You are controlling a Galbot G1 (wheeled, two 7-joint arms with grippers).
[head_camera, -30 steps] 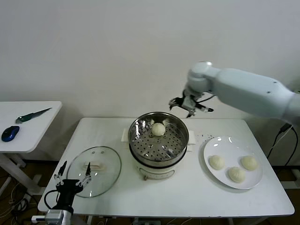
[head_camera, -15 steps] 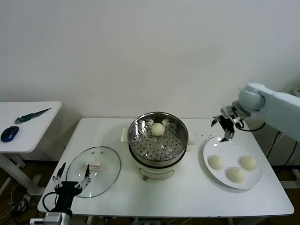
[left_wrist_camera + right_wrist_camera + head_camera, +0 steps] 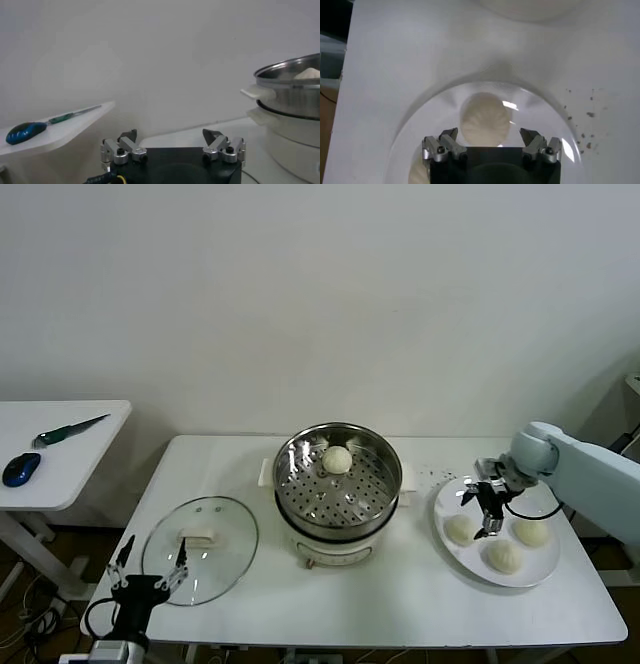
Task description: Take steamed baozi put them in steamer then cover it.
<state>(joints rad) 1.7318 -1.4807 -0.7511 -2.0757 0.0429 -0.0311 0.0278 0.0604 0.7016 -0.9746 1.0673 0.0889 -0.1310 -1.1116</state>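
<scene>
One cream-white dough bun (image 3: 338, 459) sits in the shiny round steel steamer (image 3: 337, 487), three wait on the flat white plate (image 3: 452, 560), right hand (image 3: 482, 505) open above them, glass lid (image 3: 200, 548) off, left hand (image 3: 148, 576) open, idle.

Cream-white baozi (image 3: 338, 459); shiny steel steamer (image 3: 338, 484); white plate (image 3: 455, 559); blue mouse (image 3: 21, 468).

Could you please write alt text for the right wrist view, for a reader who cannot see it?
The open right gripper hovers directly over a cream-white baozi lying on a white plate, its fingers either side of the bun and not touching it. The plate sits on a white table.
</scene>
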